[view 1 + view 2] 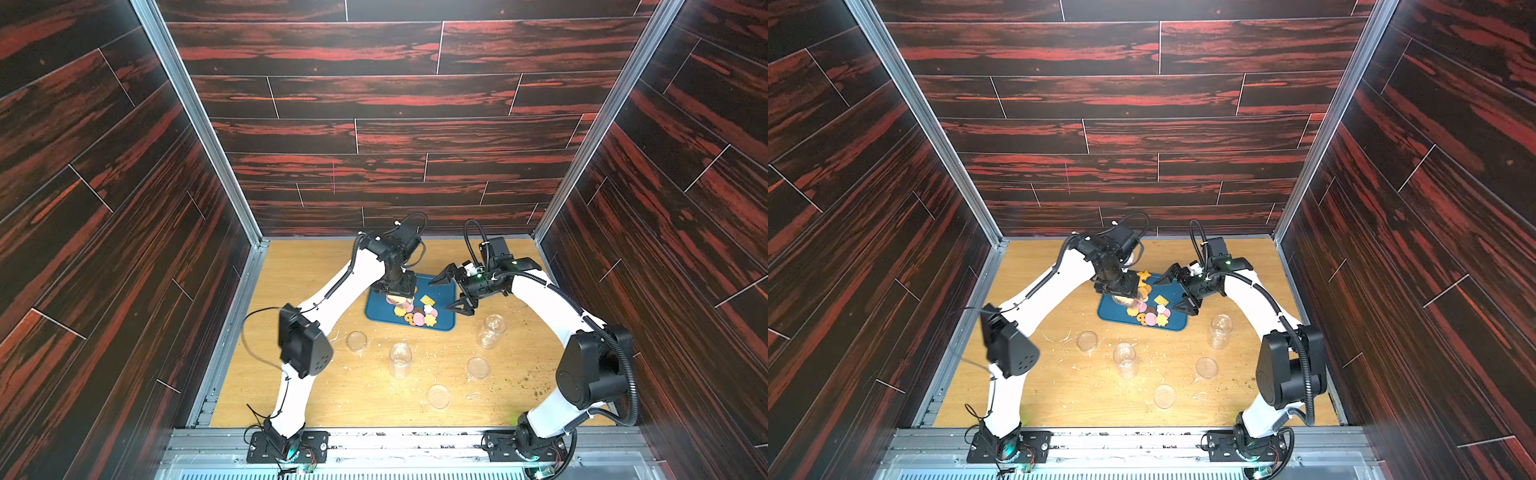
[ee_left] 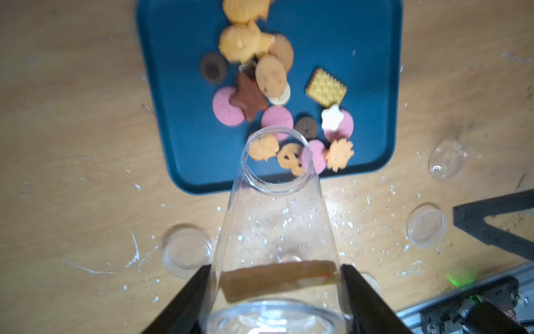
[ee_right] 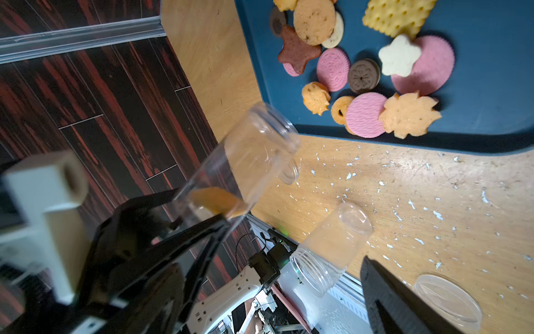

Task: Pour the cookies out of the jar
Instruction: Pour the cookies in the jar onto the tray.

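My left gripper [image 1: 395, 287] is shut on a clear jar [image 1: 400, 300], held mouth-down over the near left part of a blue tray [image 1: 442, 286]. In the left wrist view the fingertips [image 2: 203, 277] press the jar [image 2: 274, 217] near its base. One tan cookie [image 2: 277, 277] sits wedged across the inside there. The other cookies [image 2: 260, 86], pink, yellow, orange, brown and white, lie in a heap on the tray [image 2: 361, 57] below the jar's mouth. My right gripper [image 1: 451, 293] hangs open and empty at the tray's right edge.
Two empty clear jars [image 1: 400, 359] [image 1: 491, 330] stand on the wooden table in front of the tray. Three clear lids [image 1: 356, 340] [image 1: 478, 368] [image 1: 438, 396] lie among them, and pale crumbs are scattered about. Dark walls close in three sides.
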Motion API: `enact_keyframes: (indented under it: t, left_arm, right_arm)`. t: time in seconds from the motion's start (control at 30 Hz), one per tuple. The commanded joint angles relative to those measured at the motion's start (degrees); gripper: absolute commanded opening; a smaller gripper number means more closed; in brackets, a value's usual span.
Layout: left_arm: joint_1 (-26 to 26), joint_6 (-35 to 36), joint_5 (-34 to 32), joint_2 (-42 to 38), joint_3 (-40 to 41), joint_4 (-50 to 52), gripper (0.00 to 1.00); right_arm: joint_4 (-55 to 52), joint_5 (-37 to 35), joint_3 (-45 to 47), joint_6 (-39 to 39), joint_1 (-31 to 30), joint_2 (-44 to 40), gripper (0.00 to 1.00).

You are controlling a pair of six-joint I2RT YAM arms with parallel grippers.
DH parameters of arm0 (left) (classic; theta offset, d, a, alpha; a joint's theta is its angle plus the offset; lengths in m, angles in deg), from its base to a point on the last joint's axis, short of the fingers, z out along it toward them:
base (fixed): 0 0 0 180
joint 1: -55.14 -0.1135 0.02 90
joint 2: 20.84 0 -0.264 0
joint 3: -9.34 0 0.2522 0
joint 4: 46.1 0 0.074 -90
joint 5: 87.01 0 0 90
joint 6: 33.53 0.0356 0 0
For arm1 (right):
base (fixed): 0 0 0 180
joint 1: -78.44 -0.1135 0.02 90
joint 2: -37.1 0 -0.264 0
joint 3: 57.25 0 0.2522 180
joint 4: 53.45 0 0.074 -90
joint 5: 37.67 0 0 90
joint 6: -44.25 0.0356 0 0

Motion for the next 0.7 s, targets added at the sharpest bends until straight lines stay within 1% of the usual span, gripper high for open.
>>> enact_keyframes:
  t: [0.0, 0.03, 0.07, 0.1, 0.13, 0.17, 0.2, 0.23, 0.27, 0.3, 0.33, 0.37, 0.4, 0.43, 0.47, 0.5, 0.53, 0.57, 0.6, 0.63, 0.67]
  left_arm:
    - [0.57, 0.13, -5.60, -3.12, -2.45, -1.55, 0.61]
    - [-0.31, -0.15, -3.59, -4.22, 4.71, -7.87, 0.61]
    - [-1.41, -0.88, 1.97, -2.68, 3.31, -5.49, 0.58]
    - [-1.37, -0.62, 3.94, -0.47, -4.81, 2.83, 0.57]
    - [0.70, 1.29, -1.72, -0.03, -9.63, 6.09, 0.57]
    - [2.05, 1.53, -8.82, -1.68, -6.05, 3.70, 0.61]
    - [1.89, 2.69, -10.37, -3.89, 1.81, -4.73, 0.61]
    - [0.59, 3.00, -6.76, -4.68, 7.72, -9.53, 0.60]
    - [-0.78, 2.70, -2.05, -3.57, 6.27, -7.47, 0.57]
    - [-0.79, 2.49, -0.78, -1.82, -0.36, 0.95, 0.57]
    - [1.15, 4.05, -3.99, -1.92, -4.79, 4.14, 0.57]
    - [2.40, 4.13, -10.73, -3.80, -2.28, 1.70, 0.60]
    - [2.30, 4.87, -11.88, -6.29, 5.12, -7.35, 0.60]
    - [0.67, 4.35, -7.54, -7.31, 12.97, -15.66, 0.60]
    - [-1.29, 2.82, -1.80, -6.46, 15.88, -18.72, 0.59]
    - [-2.77, 1.60, 2.43, -4.11, 13.37, -14.98, 0.56]
    - [-2.34, 2.67, 2.63, -2.03, 7.38, -5.92, 0.56]
    - [-0.97, 4.38, -0.17, -1.94, 4.25, -2.61, 0.57]
    - [0.58, 4.63, -3.35, -2.97, 4.14, -2.44, 0.58]
    - [0.83, 2.81, -3.78, -4.70, 8.04, -6.95, 0.58]
    - [0.52, 1.69, -2.75, -6.38, 14.10, -15.89, 0.59]
  right_arm:
    - [-1.09, -1.59, -0.43, -1.25, 0.10, -3.05, 0.99]
    - [-0.78, -1.06, 0.00, -0.91, 0.14, -2.61, 0.99]
    - [-0.06, 0.68, 0.36, -0.05, 0.18, -2.06, 0.99]
    - [0.57, 2.06, 0.39, 0.57, 0.14, -1.89, 0.99]
    - [0.78, 1.85, 0.16, 0.47, 0.11, -2.25, 0.98]
    - [0.44, 0.19, 0.06, -0.12, 0.19, -2.84, 0.99]
    - [0.23, -1.30, 0.06, -0.47, 0.22, -2.94, 0.99]
    - [0.45, -0.98, 0.19, -0.24, 0.24, -2.40, 0.99]
    - [0.51, 0.99, 0.00, 0.23, 0.17, -1.55, 0.99]
    - [0.53, 2.29, -0.49, 0.37, 0.23, -1.24, 0.99]
    - [0.14, 1.57, -1.02, -0.17, 0.23, -1.62, 0.99]
    - [-0.58, -0.90, -1.22, -1.21, 0.22, -2.49, 0.99]
    - [-1.02, -2.80, -1.14, -1.80, 0.31, -2.91, 0.99]
    - [-1.18, -2.86, -0.96, -2.09, 0.37, -2.50, 0.99]
    - [-1.22, -1.13, -0.86, -1.83, 0.45, -1.58, 0.99]
    - [-1.23, 0.84, -1.23, -1.29, 0.46, -0.79, 0.99]
    - [-1.09, 1.20, -1.75, -1.21, 0.47, -0.85, 0.99]
    - [-1.28, -0.07, -2.27, -1.63, 0.50, -1.51, 0.99]
    - [-2.26, -2.31, -2.93, -2.64, 0.56, -2.11, 0.99]
    - [-3.35, -3.73, -3.37, -3.57, 0.62, -2.19, 0.99]
    - [-3.94, -3.65, -3.59, -4.08, 0.73, -1.79, 0.99]
